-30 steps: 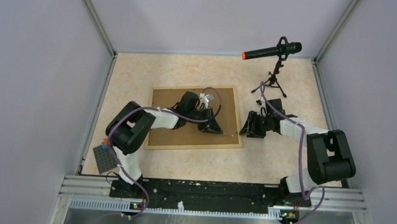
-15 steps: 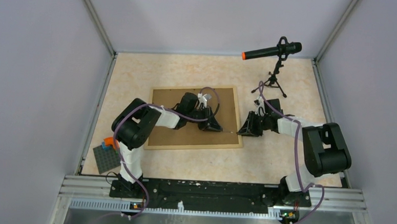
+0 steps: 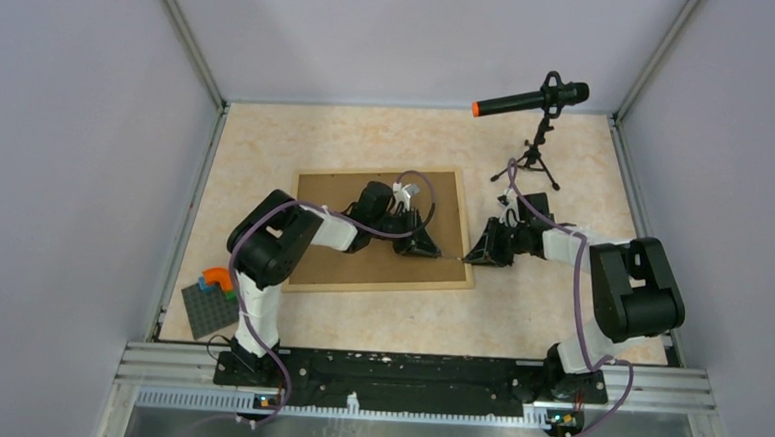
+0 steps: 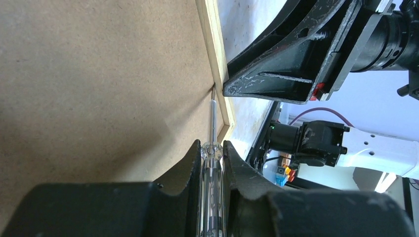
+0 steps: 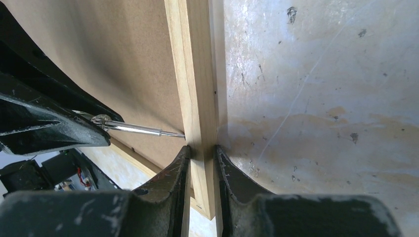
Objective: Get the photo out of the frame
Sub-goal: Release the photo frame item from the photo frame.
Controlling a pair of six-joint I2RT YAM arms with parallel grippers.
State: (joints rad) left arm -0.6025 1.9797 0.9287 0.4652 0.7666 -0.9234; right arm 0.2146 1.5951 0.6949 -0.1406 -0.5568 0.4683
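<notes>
The frame point(image 3: 380, 286) lies face down on the table, its brown backing board point(image 3: 341, 261) up. The photo is hidden beneath that board. My left gripper point(image 4: 212, 145) is shut on a clear-handled screwdriver point(image 4: 212, 168), and the shaft's tip rests where the board meets the right wooden rail point(image 4: 210, 34). My right gripper point(image 5: 201, 150) is shut on that same rail point(image 5: 195, 74), one finger on each side, close to the screwdriver point(image 5: 138, 129). In the top view the left gripper point(image 3: 432, 249) and right gripper point(image 3: 470, 256) nearly meet at the frame's right edge.
A microphone point(image 3: 530, 99) on a small tripod stands at the back right. A dark grey studded baseplate point(image 3: 208, 311) with coloured bricks point(image 3: 218, 280) sits near the left arm's base. Enclosure walls ring the table.
My right gripper has moved left onto the frame's right rail and closed on it. The left gripper has shifted slightly right, still holding the screwdriver.
</notes>
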